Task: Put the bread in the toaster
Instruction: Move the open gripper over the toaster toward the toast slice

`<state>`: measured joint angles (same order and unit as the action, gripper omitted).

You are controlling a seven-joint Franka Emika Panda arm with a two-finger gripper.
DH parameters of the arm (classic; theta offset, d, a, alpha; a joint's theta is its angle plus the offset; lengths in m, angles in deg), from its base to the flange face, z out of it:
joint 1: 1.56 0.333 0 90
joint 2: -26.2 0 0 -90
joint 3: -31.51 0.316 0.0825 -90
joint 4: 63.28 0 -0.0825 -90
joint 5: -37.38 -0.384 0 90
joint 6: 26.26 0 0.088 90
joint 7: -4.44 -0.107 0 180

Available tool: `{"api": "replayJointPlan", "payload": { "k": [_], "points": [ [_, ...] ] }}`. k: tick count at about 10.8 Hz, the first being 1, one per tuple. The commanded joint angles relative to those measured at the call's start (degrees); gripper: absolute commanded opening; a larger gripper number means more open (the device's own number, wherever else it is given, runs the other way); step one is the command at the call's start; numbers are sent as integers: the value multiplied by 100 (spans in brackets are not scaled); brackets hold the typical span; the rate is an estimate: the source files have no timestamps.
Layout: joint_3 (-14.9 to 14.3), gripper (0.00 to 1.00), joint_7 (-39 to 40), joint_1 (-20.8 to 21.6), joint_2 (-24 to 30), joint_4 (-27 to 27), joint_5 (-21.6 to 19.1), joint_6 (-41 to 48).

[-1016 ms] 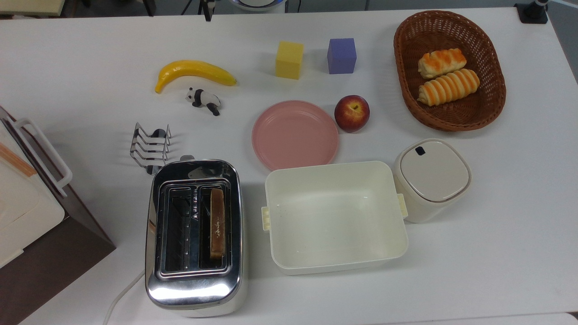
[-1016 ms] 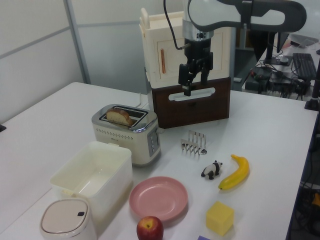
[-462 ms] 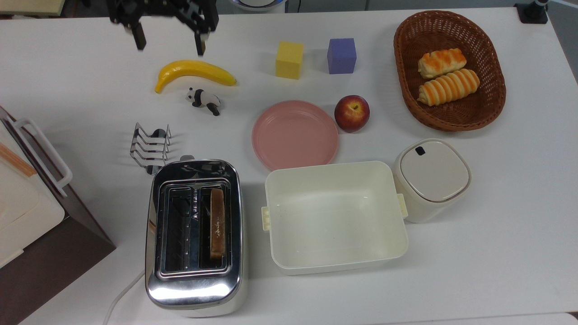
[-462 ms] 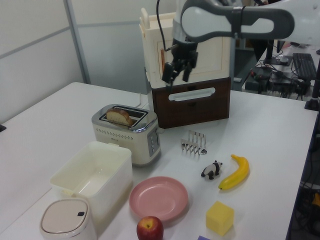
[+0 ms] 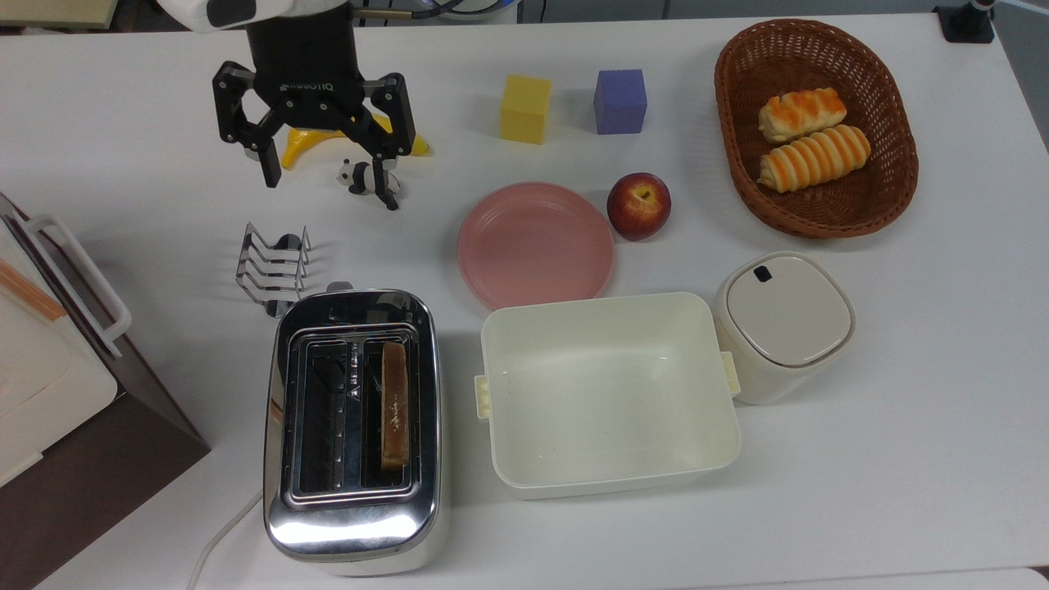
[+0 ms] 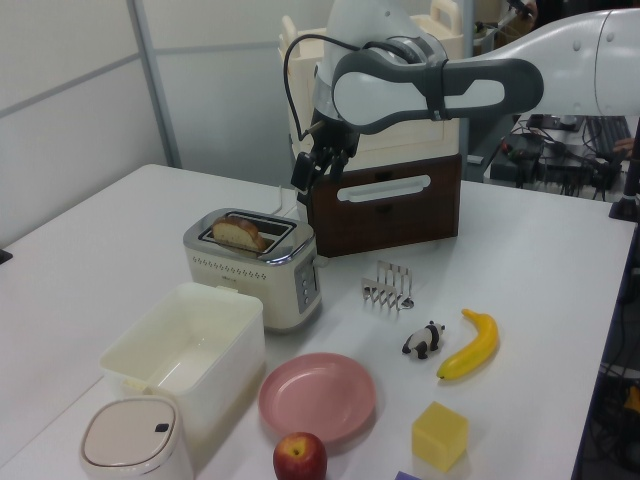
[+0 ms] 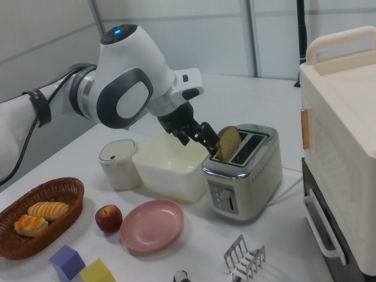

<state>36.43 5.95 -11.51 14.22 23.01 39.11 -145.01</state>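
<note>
Chrome toaster (image 5: pixel 351 426) with a slice of bread (image 5: pixel 394 405) standing on edge in one of its two slots; the other slot is dark and empty. In the left view the slice (image 6: pixel 240 234) rises above the toaster (image 6: pixel 255 265), so it sits in the slot but is not pushed down, probably because the lever has not been pressed. The gripper (image 5: pixel 326 184) hangs in the air beyond the toaster's far end in the top view, its two fingers spread wide and holding nothing. It is over the banana (image 5: pixel 414 146) and the toy panda (image 5: pixel 366 178), with the wire rack (image 5: pixel 274 268) between it and the toaster. The wide spread suits a release already made, or readiness for a fresh grasp; which one cannot be told. In the right view the gripper (image 7: pixel 200 136) lies just beside the bread (image 7: pixel 228 143), though contact cannot be judged there.

Compared with half a second ago, the gripper is nearer the toaster in the top view and lower in the left view (image 6: pixel 312 167). Toaster, bread, pink plate (image 5: pixel 535 244) and white tub (image 5: pixel 608 483) are unmoved.
</note>
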Motion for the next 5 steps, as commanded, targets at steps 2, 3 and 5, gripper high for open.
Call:
{"api": "replayJointPlan", "payload": {
  "k": [2, 3, 5],
  "points": [
    [220, 100, -11, 2, -224, 19, 336, -980],
    [229, 100, -37, -7, -287, 10, 459, -1132],
    [282, 100, -55, 10, -480, 1, 478, -1526]
  ]
}}
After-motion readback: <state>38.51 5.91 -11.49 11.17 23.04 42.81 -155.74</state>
